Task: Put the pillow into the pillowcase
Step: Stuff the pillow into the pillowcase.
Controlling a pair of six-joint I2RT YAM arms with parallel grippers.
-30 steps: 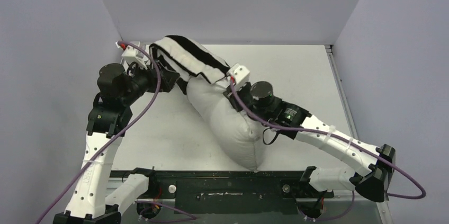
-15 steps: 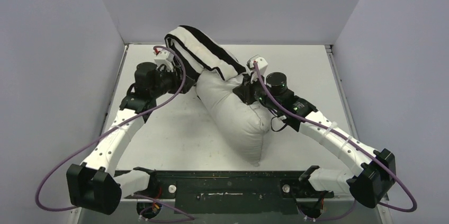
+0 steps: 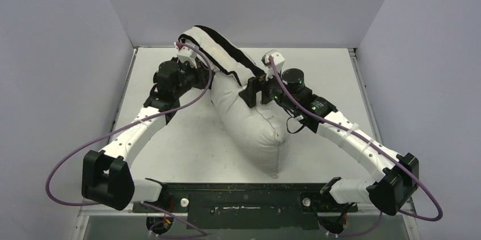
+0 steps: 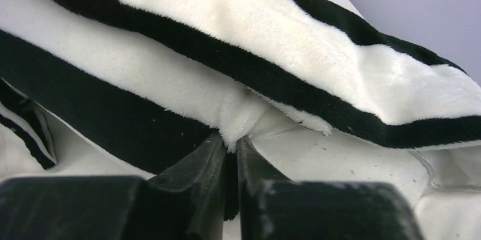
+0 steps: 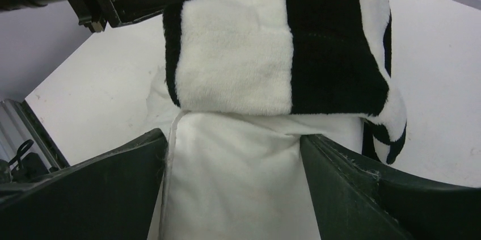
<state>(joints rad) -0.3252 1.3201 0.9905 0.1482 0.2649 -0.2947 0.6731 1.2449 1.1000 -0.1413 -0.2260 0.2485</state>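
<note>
The off-white pillow (image 3: 252,132) lies slantwise across the middle of the table, its near corner by the front edge. The black-and-white striped pillowcase (image 3: 218,53) covers only its far end. My left gripper (image 3: 205,78) is at the case's left side. In the left wrist view it (image 4: 231,146) is shut on a fold of the pillowcase's (image 4: 238,70) white plush edge. My right gripper (image 3: 249,89) is at the right side of the pillow, just below the case's hem. Its jaws (image 5: 232,158) stand wide open with the pillow's (image 5: 238,183) bare body between them.
Grey walls close in the white table (image 3: 170,138) on the left, back and right. A black rail (image 3: 244,200) with both arm bases runs along the near edge. Purple cables (image 3: 62,166) loop beside each arm.
My left arm has swung in from the far left corner to the pillowcase and closed on its edge. My right gripper has opened wide. The covered end has shifted slightly right.
</note>
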